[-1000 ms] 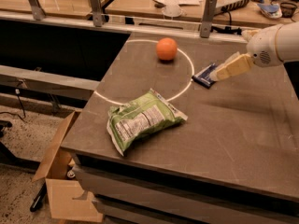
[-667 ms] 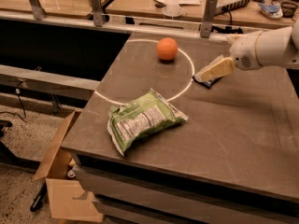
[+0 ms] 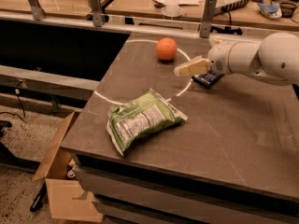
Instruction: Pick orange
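Observation:
The orange (image 3: 166, 49) is a small round bright orange fruit. It sits on the dark table (image 3: 224, 125) near the far edge, inside a white circle line. My gripper (image 3: 183, 70) reaches in from the right on a white arm. Its cream-coloured tip is just right of the orange and a little nearer to me, apart from it and holding nothing.
A green snack bag (image 3: 142, 119) lies near the table's front left. A small dark blue packet (image 3: 207, 80) lies under the arm. An open cardboard box (image 3: 60, 181) stands on the floor at the left. A rail with metal posts (image 3: 208, 17) runs behind the table.
The gripper and arm have moved left across the table, from over the dark blue packet toward the orange. The orange and the bag have not moved.

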Motion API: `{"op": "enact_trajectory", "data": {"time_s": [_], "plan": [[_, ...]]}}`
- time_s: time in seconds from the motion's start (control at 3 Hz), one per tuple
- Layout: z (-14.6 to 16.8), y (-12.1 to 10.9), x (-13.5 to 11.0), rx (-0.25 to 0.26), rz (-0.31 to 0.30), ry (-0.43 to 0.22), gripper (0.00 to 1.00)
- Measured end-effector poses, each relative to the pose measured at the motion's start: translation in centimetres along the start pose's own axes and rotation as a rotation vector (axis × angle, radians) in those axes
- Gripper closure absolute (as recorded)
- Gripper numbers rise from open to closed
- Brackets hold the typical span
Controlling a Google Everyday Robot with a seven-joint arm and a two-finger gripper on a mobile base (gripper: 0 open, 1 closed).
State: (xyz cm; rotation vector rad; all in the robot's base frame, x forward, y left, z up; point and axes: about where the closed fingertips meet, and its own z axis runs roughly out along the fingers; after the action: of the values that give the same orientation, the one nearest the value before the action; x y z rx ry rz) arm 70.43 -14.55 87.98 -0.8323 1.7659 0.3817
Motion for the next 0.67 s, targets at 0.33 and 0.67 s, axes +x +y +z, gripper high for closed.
{"op": "enact_trajectory", "data": {"time_s": [0.33, 0.67], "plan": [[2.8, 0.6, -0.7, -0.033, 0.01, -0.031, 0.0], [4.8, 1.1, -0.5, -0.064, 0.022, -0.055, 0.0]]}}
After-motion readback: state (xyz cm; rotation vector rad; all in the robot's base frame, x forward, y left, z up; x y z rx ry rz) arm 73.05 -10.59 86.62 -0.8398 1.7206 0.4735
